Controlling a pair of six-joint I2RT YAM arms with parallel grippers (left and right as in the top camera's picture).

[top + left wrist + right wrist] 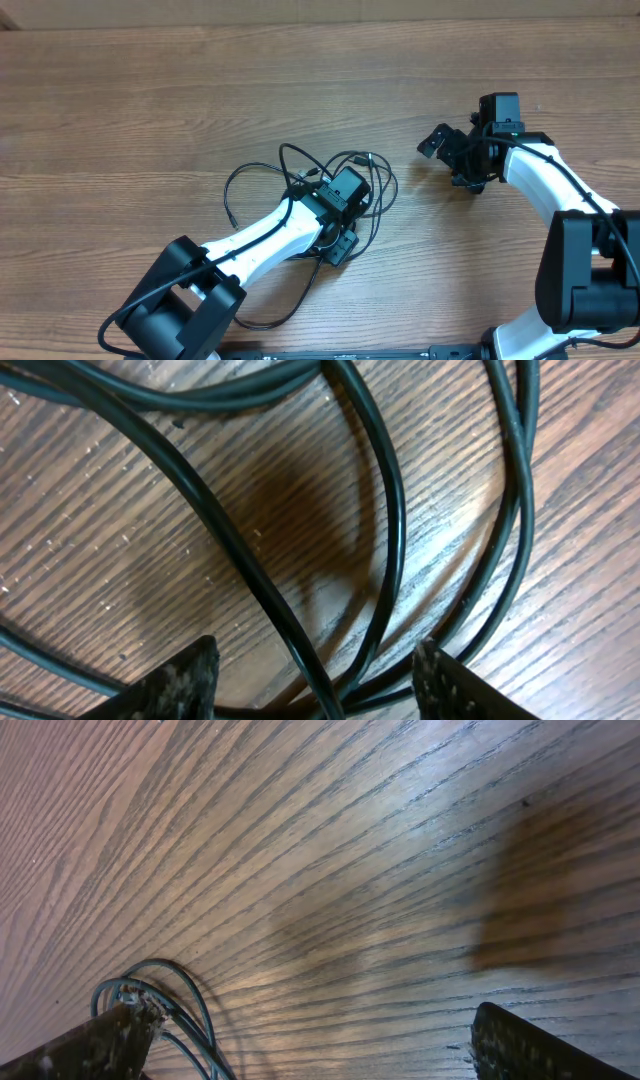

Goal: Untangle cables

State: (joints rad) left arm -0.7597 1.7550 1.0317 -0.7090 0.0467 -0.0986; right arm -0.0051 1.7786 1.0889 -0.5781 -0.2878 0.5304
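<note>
Lying in loose black loops, the cables [300, 180] are being shown bunched on the wooden table [150, 100]; this tangle is being taken as the reference for everything else.

The left claw [345, 195] is being held directly over the tangle, on its right-hand part, pointing down into it. The white left arm [260, 235] is being stretched toward the tangle from the near-left corner, covering some of the loops. One wide loop is being left exposed on the tangle's left side, and thinner strands are being left showing at its far and right edges. Another thin strand is being seen trailing out of the tangle's near side, alongside the left arm.

From the left wrist, the cables [397, 520] are being seen very close, crossing one another flat on the wood. The left claw [315, 682] is being held apart: its two fingers [185, 680] are standing either side of several crossing strands, with clear gaps left on both sides, so nothing is being clamped.

The right claw [452, 158] is being kept well to the right of the tangle, apart from every loop. In its own view the right claw [310, 1045] is being held wide apart, its fingers [530, 1045] framing mostly bare wood.
</note>
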